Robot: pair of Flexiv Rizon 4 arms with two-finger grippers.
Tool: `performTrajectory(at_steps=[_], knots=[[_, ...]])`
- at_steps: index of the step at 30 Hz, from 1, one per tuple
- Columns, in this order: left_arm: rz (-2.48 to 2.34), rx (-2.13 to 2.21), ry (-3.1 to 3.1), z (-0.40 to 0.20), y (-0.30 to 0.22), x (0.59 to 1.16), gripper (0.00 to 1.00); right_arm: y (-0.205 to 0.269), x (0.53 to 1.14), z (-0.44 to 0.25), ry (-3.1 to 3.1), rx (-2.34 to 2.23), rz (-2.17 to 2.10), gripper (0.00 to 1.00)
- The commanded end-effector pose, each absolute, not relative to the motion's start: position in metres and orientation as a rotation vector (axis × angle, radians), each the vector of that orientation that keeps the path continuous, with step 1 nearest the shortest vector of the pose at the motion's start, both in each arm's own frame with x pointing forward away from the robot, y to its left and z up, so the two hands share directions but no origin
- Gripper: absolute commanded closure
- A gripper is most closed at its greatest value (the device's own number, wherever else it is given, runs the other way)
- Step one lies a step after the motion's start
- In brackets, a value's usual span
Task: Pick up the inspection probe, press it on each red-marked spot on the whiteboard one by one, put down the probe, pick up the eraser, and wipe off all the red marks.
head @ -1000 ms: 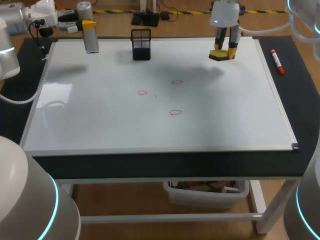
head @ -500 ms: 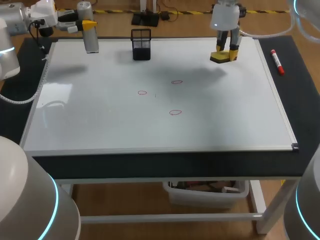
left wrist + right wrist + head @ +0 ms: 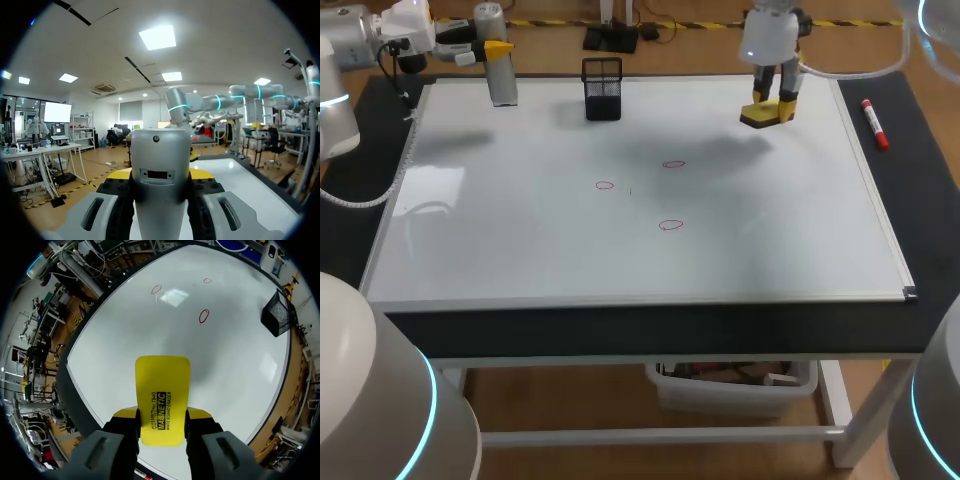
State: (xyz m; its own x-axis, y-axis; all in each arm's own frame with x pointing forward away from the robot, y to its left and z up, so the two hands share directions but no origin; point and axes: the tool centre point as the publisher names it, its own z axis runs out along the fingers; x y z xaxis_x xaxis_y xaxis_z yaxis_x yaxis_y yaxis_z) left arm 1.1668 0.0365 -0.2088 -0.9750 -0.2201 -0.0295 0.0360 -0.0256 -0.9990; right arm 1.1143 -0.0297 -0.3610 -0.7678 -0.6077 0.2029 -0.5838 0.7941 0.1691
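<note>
whiteboard point(image 3: 520, 240): lies flat on the dark worktop point(image 3: 925, 210) and covers most of it.
left tool point(image 3: 160, 176): comes in from the left at the far left corner of the whiteboard. Its fingers are clamped on the probe from two sides.
probe point(image 3: 501, 72): silver cylinder, upright in the left tool, with its lower end above the far left edge of the whiteboard. It does not touch the board.
right tool point(image 3: 162, 415): above the far right part of the whiteboard, pointing down. It is closed on the eraser, with a finger on either side.
eraser point(image 3: 765, 114): yellow block gripped in the right tool and held off the board surface. Its shadow falls on the whiteboard to the left and nearer.
red marks point(image 3: 671, 225): three small rings in the middle of the whiteboard. One is at left, one is farther and to the right, and one is nearest. They are apart from each other and well away from both tools. None are wiped.
mesh holder point(image 3: 603, 88): black, upright at the far edge of the whiteboard, between the two tools.
red marker point(image 3: 875, 124): lies on the worktop just right of the whiteboard, at the far right.
</note>
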Motion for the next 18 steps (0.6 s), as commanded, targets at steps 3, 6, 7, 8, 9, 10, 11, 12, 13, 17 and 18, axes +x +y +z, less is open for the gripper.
performTrajectory(at_steps=[3, 6, 7, 8, 9, 10, 11, 12, 13, 17, 18], knots=[[-2.112, -0.204, 2.058, -0.2065, 0.0354, 1.1638, 1.0, -0.0256, 1.1148, -0.3534, -2.757, 0.959, -0.126, 1.0], [-2.112, -0.204, 2.058, -0.2065, 0.0354, 1.1638, 1.0, -0.0238, 1.1159, -0.3519, -2.756, 0.97, -0.125, 1.0], [-2.112, -0.204, 2.058, -0.2065, 0.0354, 1.1638, 1.0, -0.0238, 1.1159, -0.3519, -2.756, 0.97, -0.125, 1.0], [-2.112, -0.204, 2.058, -0.2065, 0.0354, 1.1638, 1.0, -0.0238, 1.1159, -0.3519, -2.756, 0.97, -0.125, 1.0], [-2.112, -0.204, 2.058, -0.2065, 0.0354, 1.1638, 1.0, -0.0238, 1.1159, -0.3519, -2.756, 0.97, -0.125, 1.0], [-2.112, -0.204, 2.058, -0.2065, 0.0354, 1.1638, 1.0, -0.0238, 1.1159, -0.3519, -2.756, 0.97, -0.125, 1.0], [-2.112, -0.204, 2.058, -0.2065, 0.0354, 1.1638, 1.0, -0.0238, 1.1159, -0.3519, -2.756, 0.97, -0.125, 1.0], [-2.112, -0.204, 2.058, -0.2065, 0.0354, 1.1638, 1.0, -0.0238, 1.1159, -0.3519, -2.756, 0.97, -0.125, 1.0], [-2.112, -0.204, 2.058, -0.2065, 0.0354, 1.1638, 1.0, -0.0238, 1.1159, -0.3519, -2.756, 0.97, -0.125, 1.0], [-2.112, -0.204, 2.058, -0.2065, 0.0354, 1.1638, 1.0, -0.0238, 1.1159, -0.3519, -2.756, 0.97, -0.125, 1.0], [-2.112, -0.204, 2.058, -0.2065, 0.0354, 1.1638, 1.0, -0.0238, 1.1159, -0.3519, -2.756, 0.97, -0.125, 1.0]])
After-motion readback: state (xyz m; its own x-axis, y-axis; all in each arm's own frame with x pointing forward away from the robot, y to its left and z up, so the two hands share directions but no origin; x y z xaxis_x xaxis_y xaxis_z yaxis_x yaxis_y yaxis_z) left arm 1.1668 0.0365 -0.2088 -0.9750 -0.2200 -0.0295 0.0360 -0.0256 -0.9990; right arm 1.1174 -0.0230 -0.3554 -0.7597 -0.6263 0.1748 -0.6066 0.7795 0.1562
